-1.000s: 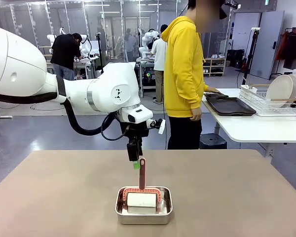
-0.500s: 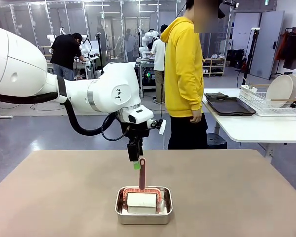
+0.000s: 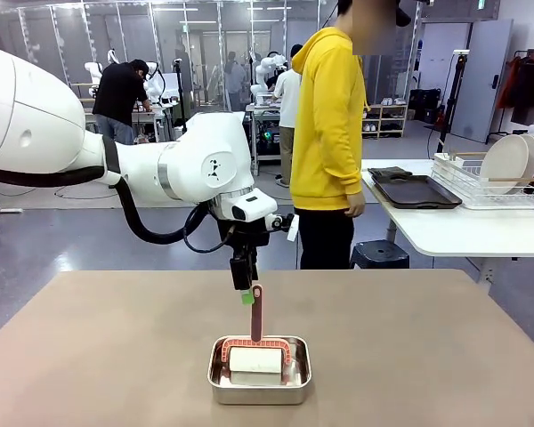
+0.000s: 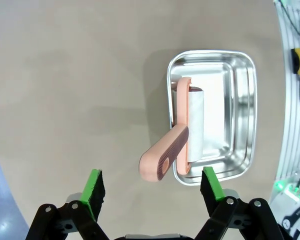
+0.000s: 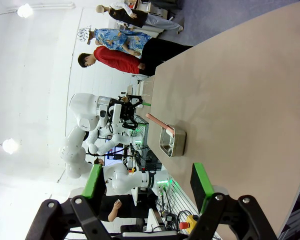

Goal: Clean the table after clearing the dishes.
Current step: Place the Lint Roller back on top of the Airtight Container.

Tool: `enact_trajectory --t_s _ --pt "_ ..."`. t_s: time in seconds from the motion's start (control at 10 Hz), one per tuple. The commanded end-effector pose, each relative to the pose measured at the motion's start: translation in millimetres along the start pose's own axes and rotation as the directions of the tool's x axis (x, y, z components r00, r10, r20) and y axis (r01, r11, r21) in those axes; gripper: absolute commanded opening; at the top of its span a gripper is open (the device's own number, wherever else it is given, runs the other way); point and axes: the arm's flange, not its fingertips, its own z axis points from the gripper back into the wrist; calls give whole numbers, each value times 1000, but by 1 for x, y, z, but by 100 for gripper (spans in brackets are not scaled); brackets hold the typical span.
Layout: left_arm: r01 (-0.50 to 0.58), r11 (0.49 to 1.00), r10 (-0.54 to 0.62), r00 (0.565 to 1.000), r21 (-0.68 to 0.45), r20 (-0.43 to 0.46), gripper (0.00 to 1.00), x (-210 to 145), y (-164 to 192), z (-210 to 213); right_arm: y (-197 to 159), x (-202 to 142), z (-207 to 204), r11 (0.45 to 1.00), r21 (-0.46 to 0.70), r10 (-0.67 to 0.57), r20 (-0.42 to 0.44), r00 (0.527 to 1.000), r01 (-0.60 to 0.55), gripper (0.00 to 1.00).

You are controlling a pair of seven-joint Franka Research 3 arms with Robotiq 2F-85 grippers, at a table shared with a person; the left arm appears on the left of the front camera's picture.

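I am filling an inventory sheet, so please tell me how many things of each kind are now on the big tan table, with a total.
Steel pan: 1
Pink-handled roller, standing in the pan: 1
Total on the tan table: 2
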Motion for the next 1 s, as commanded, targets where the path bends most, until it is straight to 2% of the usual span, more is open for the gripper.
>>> enact_trajectory --t_s 0.0,0.1,0.3,0.5,0.7,0.8,0.9 --pt "-142 987 146 988 -79 53 100 -7 6 36 4 -6 -4 1000 12 0 7 1000 0 87" --pt "-247 960 263 957 -133 121 100 -20 10 57 4 -6 -4 1000 12 0 7 1000 0 87" --pt "-397 886 451 858 -240 246 100 -69 16 90 4 -6 -4 1000 12 0 7 1000 0 87" --pt "-467 796 596 714 -384 368 100 -128 12 112 4 -6 -4 1000 12 0 7 1000 0 87" --pt "-465 729 683 546 -503 485 100 -191 4 122 4 -6 -4 1000 12 0 7 1000 0 87" --pt "-423 733 678 520 -533 519 100 -207 0 122 4 -6 -4 1000 12 0 7 1000 0 87" --pt "-480 748 659 625 -459 419 100 -175 25 132 4 -6 -4 1000 12 0 7 1000 0 87"
